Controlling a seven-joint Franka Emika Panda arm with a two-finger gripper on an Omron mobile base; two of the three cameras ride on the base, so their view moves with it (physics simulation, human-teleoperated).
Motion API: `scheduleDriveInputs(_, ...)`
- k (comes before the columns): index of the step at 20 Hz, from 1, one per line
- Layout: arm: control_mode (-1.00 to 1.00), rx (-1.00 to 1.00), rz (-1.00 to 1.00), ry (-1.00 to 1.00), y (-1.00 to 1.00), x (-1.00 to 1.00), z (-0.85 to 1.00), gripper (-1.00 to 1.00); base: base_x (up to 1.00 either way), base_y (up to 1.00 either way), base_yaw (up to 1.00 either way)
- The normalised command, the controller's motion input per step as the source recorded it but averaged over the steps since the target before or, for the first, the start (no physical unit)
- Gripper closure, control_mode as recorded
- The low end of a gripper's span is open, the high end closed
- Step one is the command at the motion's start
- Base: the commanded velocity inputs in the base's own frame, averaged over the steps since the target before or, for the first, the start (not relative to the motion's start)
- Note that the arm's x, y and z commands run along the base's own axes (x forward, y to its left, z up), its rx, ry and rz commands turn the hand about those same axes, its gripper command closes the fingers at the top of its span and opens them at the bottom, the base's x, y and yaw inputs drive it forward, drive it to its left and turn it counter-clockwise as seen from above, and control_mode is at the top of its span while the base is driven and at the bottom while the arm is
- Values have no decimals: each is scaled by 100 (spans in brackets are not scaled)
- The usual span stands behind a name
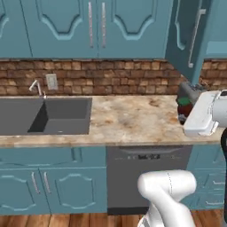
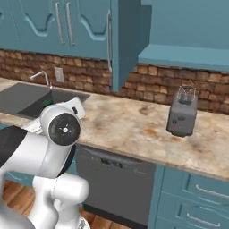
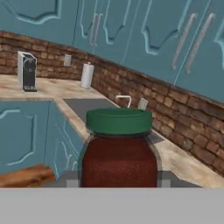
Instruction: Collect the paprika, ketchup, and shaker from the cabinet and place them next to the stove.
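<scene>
One thing sits in your gripper (image 3: 119, 183): the paprika (image 3: 119, 151), close in front of the hand camera, and the jaws look closed against its sides, though the tips are mostly hidden behind it. It is a squat jar of dark red powder with a wide green cap. Beyond it the bench (image 1: 128, 119) lies bare toward the sink (image 1: 44, 116). The cabinet (image 2: 120, 40) door stands open, its edge jutting over the bench. The toaster (image 2: 182, 114) stands by the brick wall, well apart from the sink.
</scene>
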Motion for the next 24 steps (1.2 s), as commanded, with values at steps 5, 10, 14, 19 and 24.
scheduleDriveInputs(5,100,0,0,0,0,0,0,100,-35,97,41)
scheduleDriveInputs(10,100,0,0,0,0,0,0,100,-11,99,45)
scheduleDriveInputs(14,100,0,0,0,0,0,0,100,0,91,48)
scheduleDriveInputs(19,100,0,0,0,0,0,0,100,0,76,54)
scheduleDriveInputs(24,100,0,0,0,0,0,0,100,0,64,58)
